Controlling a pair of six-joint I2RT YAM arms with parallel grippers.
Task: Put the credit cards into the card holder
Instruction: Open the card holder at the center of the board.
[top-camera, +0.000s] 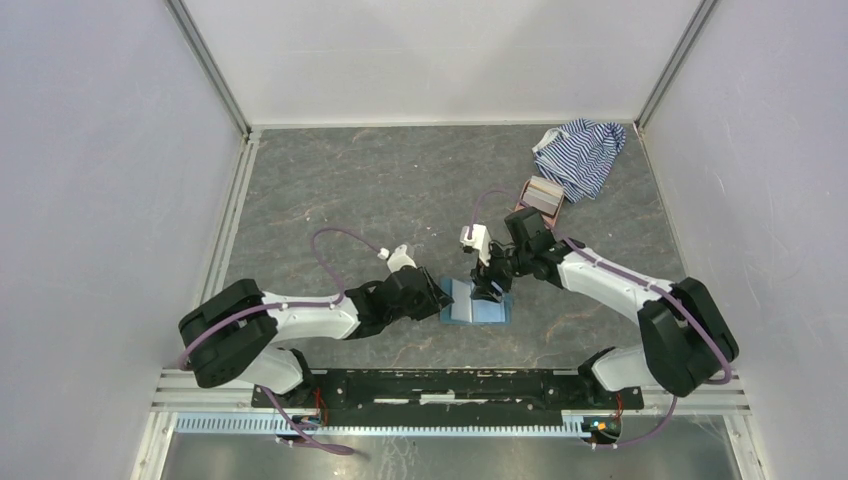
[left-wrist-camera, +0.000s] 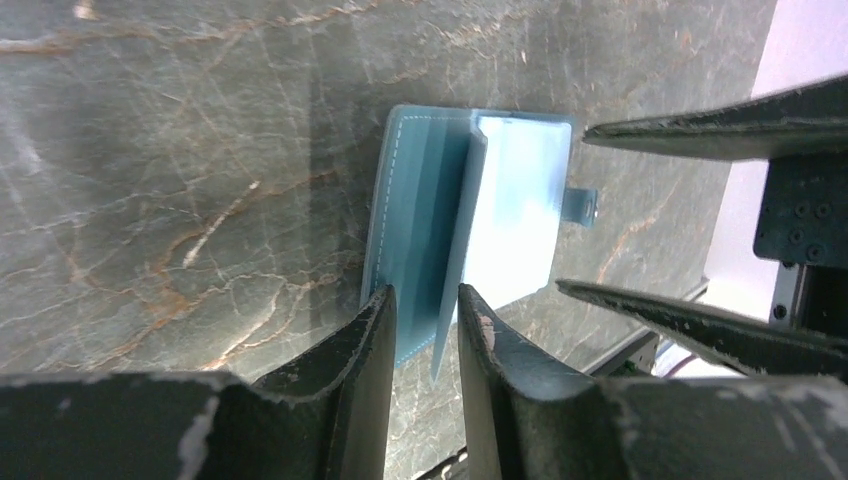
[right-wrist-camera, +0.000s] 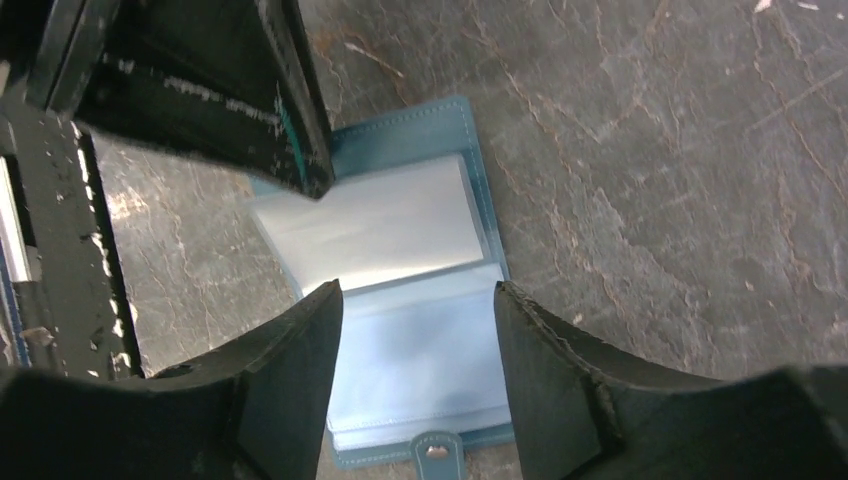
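A dark grey veined counter, walled by white panels. The teal card holder lies open at centre. Left pincer narrowly parted, right pincer wide, neither gripping.

card holder, top view: its 1 o'clock corner lies under the right gripper.
snap tab, right wrist view: cut by the 6 o'clock edge.
card holder near edge, left wrist view: behind the left gripper at 6 o'clock.
pink case: contents too small to tell.
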